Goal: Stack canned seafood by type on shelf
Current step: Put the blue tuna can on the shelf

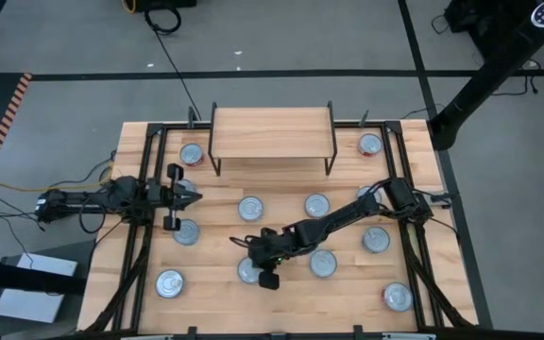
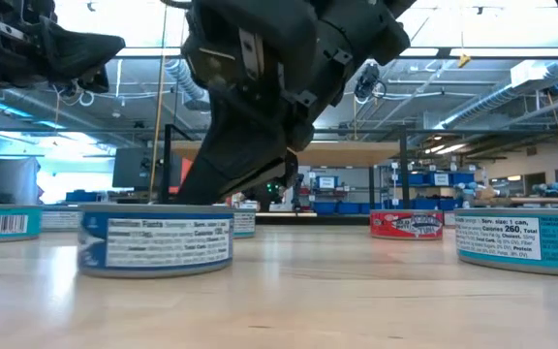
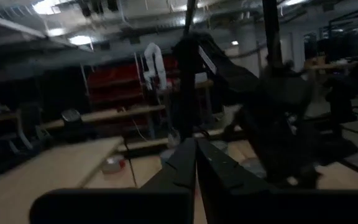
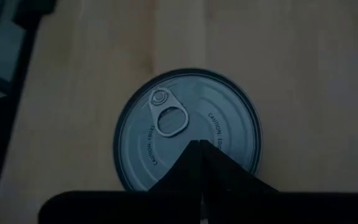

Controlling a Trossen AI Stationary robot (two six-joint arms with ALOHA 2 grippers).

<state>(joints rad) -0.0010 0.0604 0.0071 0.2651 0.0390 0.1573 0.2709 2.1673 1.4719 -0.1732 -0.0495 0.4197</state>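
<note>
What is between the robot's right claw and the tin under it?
Nothing visible. The right gripper, fingers shut, hangs directly over the blue-labelled tin, whose pull-tab lid is bare. The left gripper waits near the table's left side.

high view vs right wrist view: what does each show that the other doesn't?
Only the high view: the empty shelf, the other scattered cans, and the left gripper shut, off to the left, holding nothing.

Only the right wrist view: the lid's pull tab and embossed caution lettering.

Both: the right gripper shut, fingertips together directly above one blue-labelled can near the table's front, not gripping it.
</note>
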